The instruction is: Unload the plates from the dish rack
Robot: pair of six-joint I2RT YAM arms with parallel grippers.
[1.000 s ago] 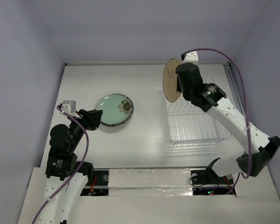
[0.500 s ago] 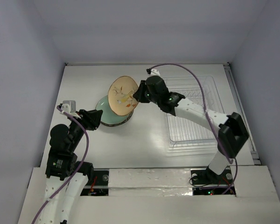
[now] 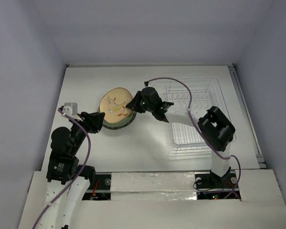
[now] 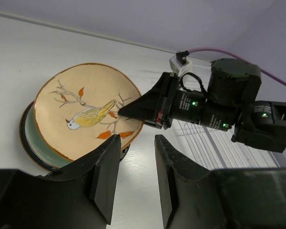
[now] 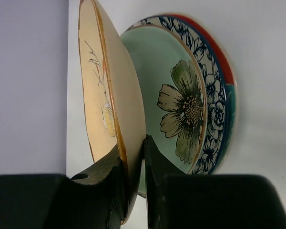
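Note:
My right gripper (image 3: pixel 131 106) is shut on the rim of the tan plate (image 3: pixel 115 105), which carries a bird and leaf motif. It holds the plate tilted just above a stack of plates (image 3: pixel 120 125) at the table's left middle. In the right wrist view the gripper (image 5: pixel 133 143) pinches the tan plate (image 5: pixel 112 95). Behind it lie the pale green flower plate (image 5: pixel 181 95), the blue-patterned rim plate (image 5: pixel 212 90), and a plate with a red and teal rim (image 5: pixel 230 105). The white wire dish rack (image 3: pixel 195 119) holds no plates. My left gripper (image 3: pixel 96 121) is open and empty beside the stack.
In the left wrist view my left gripper (image 4: pixel 137 138) hovers over bare table right of the tan plate (image 4: pixel 86 112), with the right gripper (image 4: pixel 128 110) and the rack (image 4: pixel 214 148) beyond. The right arm's purple cable (image 3: pixel 181 88) arcs over the rack.
My right arm carried the tan plate from above the rack leftward and lowered it over the stack, tilting it flatter. The left arm has not moved.

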